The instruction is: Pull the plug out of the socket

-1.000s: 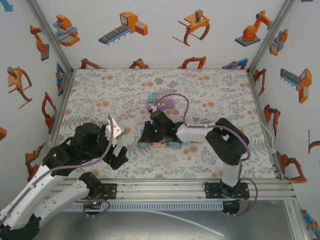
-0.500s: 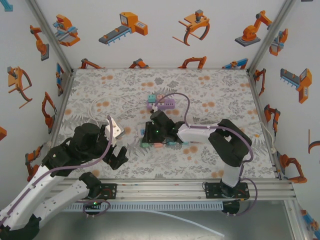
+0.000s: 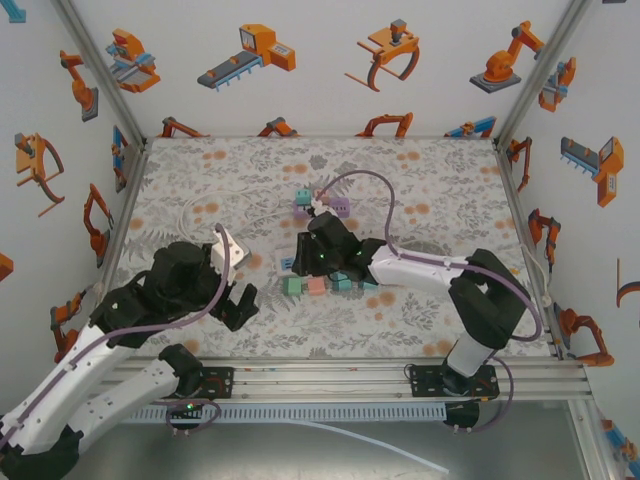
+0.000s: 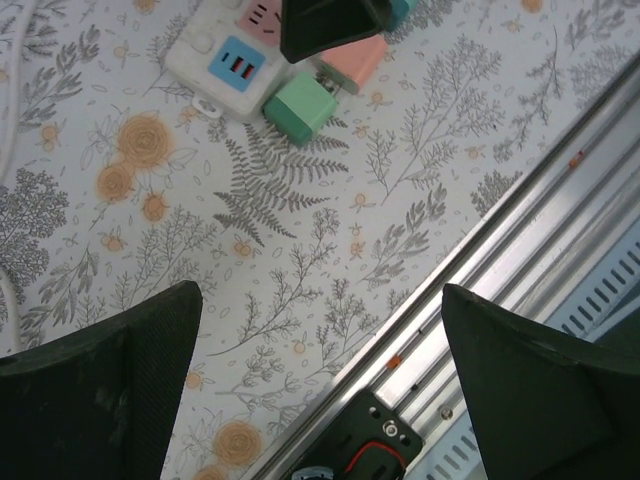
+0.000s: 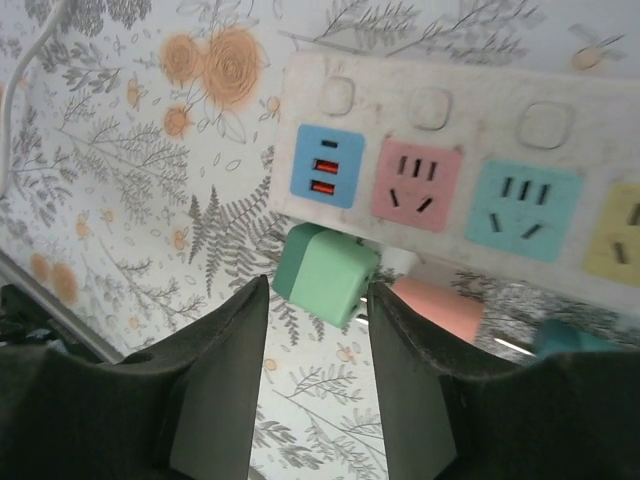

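left hand (image 4: 320,300): fingers wide apart over floral bench (image 4: 300,250) | right hand (image 5: 317,284): fingers narrowly apart above green cube plug (image 5: 326,270) | plug just beside white plastic power strip (image 5: 470,105)

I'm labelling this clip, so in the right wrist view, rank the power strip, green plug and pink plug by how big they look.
1. power strip
2. green plug
3. pink plug, though a finger hides part of it, so this place is unsure.
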You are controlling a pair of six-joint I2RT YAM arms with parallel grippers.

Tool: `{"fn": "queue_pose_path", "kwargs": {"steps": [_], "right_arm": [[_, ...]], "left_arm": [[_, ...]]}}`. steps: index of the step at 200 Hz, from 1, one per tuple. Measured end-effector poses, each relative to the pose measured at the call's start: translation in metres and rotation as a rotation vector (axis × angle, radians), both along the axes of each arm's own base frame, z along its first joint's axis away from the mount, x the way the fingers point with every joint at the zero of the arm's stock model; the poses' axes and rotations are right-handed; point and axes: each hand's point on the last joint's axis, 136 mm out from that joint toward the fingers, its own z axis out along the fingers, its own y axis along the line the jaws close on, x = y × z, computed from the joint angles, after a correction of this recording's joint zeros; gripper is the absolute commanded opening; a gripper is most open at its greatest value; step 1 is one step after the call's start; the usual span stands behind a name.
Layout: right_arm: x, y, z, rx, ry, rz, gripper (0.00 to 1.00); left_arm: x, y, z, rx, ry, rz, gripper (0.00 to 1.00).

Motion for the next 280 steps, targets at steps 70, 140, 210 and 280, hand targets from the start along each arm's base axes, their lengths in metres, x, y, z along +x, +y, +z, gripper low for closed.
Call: {"fn": "queue_pose_path", "kwargs": {"steps": [70, 140, 210, 280], "right_arm": [[0.096, -0.089, 0.049, -0.022, -0.157, -0.316, 0.49], [0.205, -0.161, 0.033, -0.011, -0.115, -0.552, 0.54], [0.239, -0.131, -0.027, -0.040, -0.018, -0.423, 0.54], [0.236, -0.108, -0.051, -0.035, 0.030, -0.260, 0.49]], "left_arm": [[0.083, -0.019, 0.005, -0.068, -0.062, 0.237, 0.97], [0.223, -0.035, -0.042, -0.132, 0.045, 0.507, 1.00], [0.351, -0.027, -0.073, -0.304, 0.127, 0.677, 0.93], [0.371, -0.033, -0.142, -0.306, 0.302, 0.712, 0.87]]}}
